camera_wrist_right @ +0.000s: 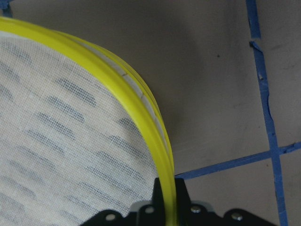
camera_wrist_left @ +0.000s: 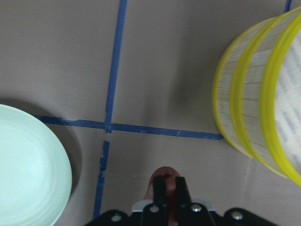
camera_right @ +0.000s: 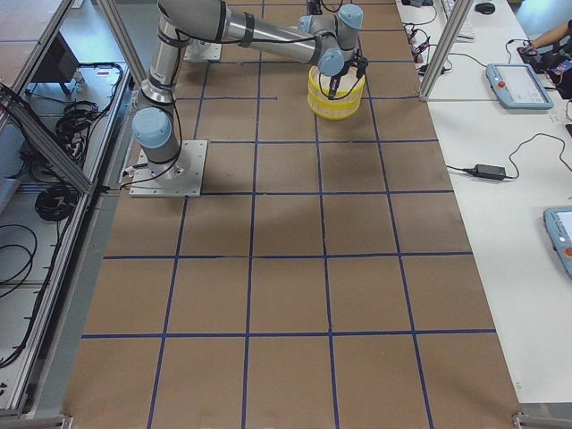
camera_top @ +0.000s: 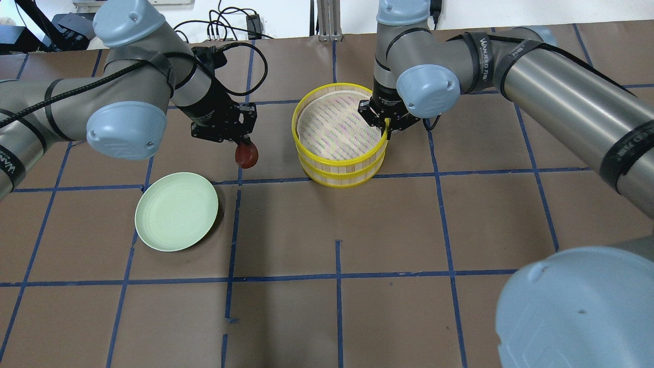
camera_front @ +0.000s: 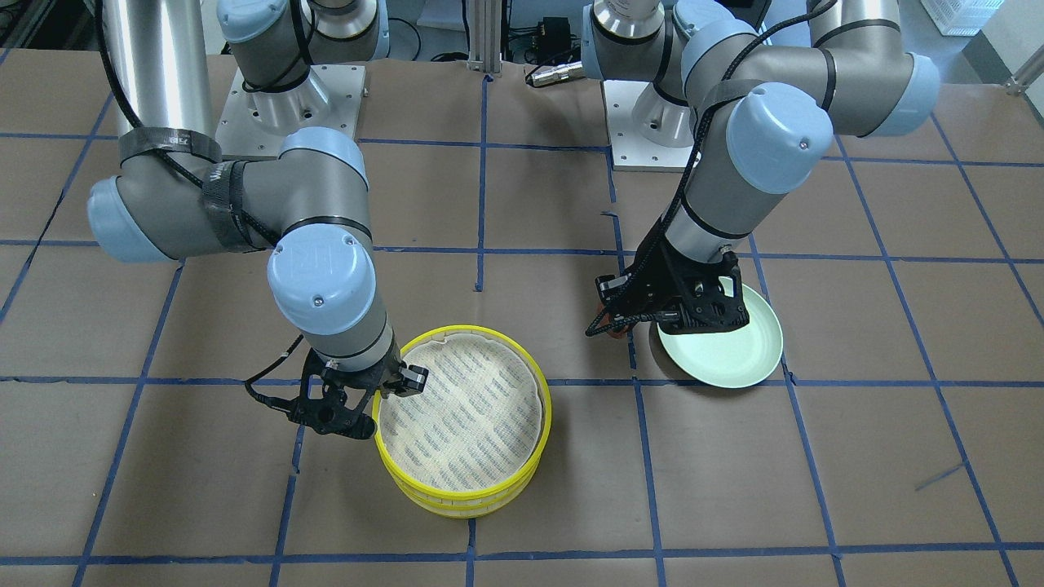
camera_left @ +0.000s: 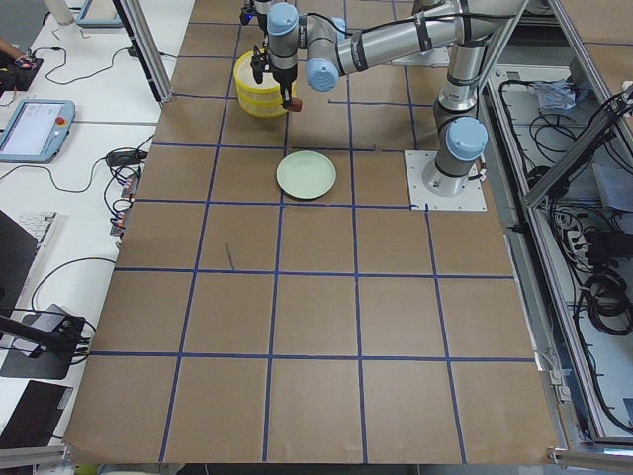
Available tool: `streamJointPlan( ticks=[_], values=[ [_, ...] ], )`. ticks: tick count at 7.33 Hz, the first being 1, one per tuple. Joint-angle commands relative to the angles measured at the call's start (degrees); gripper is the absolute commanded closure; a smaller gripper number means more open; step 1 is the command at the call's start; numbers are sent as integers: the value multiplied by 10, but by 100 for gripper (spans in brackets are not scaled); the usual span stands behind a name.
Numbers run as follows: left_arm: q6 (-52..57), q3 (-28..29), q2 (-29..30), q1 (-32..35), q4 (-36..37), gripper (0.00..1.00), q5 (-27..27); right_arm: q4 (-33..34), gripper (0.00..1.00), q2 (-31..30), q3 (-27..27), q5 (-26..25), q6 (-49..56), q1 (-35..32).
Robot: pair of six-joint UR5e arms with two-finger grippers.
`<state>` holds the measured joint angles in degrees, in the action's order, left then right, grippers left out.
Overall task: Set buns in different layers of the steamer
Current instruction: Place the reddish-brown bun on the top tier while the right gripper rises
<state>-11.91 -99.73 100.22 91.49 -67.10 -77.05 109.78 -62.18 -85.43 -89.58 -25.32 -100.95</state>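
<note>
Steamer [camera_top: 339, 164] stands on the bench [camera_top: 409, 230] as two stacked trays with yellow rims. The top tray shows a pale cloth liner with grey-blue dashes. The inside of the lower tray is hidden under the upper one.

The right gripper [camera_top: 387, 129] sits at the steamer's rim, on the side toward the right arm. In the right wrist view its fingers [camera_wrist_right: 182, 195] are clenched on the upper yellow rim, one inside and one outside.

A reddish-brown bun [camera_top: 247, 156] is grasped by its upper end in the left gripper [camera_top: 244, 145]. It hangs over the bench between the steamer and a pale green plate [camera_top: 176, 211], touching neither.

Writing: a black strap [camera_top: 483, 47] on the right arm carries white lettering that begins "WAN"; the rest is not reliably legible. A blue joint cap [camera_front: 320, 277] bears an embossed emblem that cannot be read.

Visibility: in the left wrist view only a small part of the bun shows above the fingers, and the plate and steamer are cut off at the edges. In the front-facing view the gripper body masks most of the bun. Both side views show the grippers too small to judge.
</note>
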Motion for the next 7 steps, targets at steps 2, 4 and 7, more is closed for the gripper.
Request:
streamJointPlan(
  ticks=[2,4,7],
  values=[
    [-62,5,24,3,41,98,91,3,0,0,-2,-2,-3,1],
    [-115,5,50,4,105,98,158,-4,0,-26,14,8,11,22],
    [-186,8,102,30,207,1,206,-94,0,-110,25,37,159,122]
  ],
)
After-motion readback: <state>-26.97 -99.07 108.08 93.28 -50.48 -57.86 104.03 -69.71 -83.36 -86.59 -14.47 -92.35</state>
